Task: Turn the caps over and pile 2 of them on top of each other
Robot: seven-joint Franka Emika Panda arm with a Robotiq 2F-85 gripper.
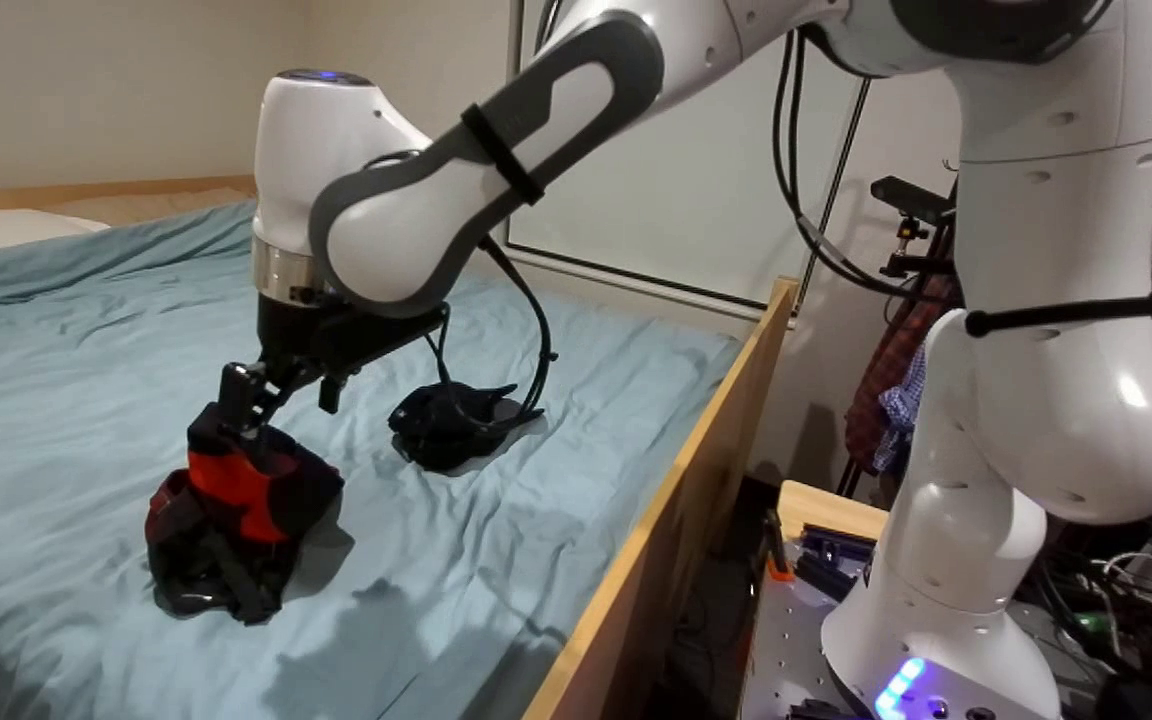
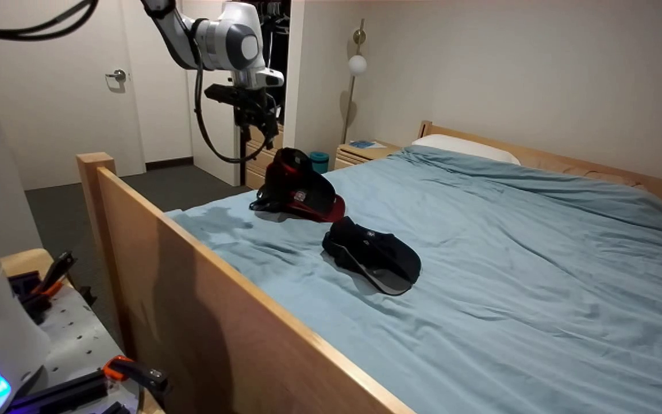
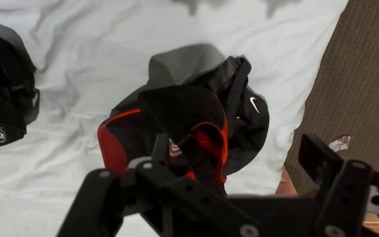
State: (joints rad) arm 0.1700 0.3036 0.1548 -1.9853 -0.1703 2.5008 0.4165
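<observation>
Black cap (image 2: 374, 252), red-brimmed cap (image 2: 312, 192) (nearby), pincer (image 2: 258, 138) above

You have matt cloth caps (image 2: 380, 248) on a wrinkled cloth sheet (image 2: 509, 259), a smooth wood footboard (image 2: 273, 356) at the bed's (image 2: 538, 345) edge, and matt fingers (image 3: 319, 155) with metal-looking pins (image 3: 249, 230).

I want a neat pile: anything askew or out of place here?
In the wrist view, the red-and-black cap sits askew, overlapping only part of the swoosh-marked black cap. A small pale scrap lies on the floor, perhaps dropped.
</observation>
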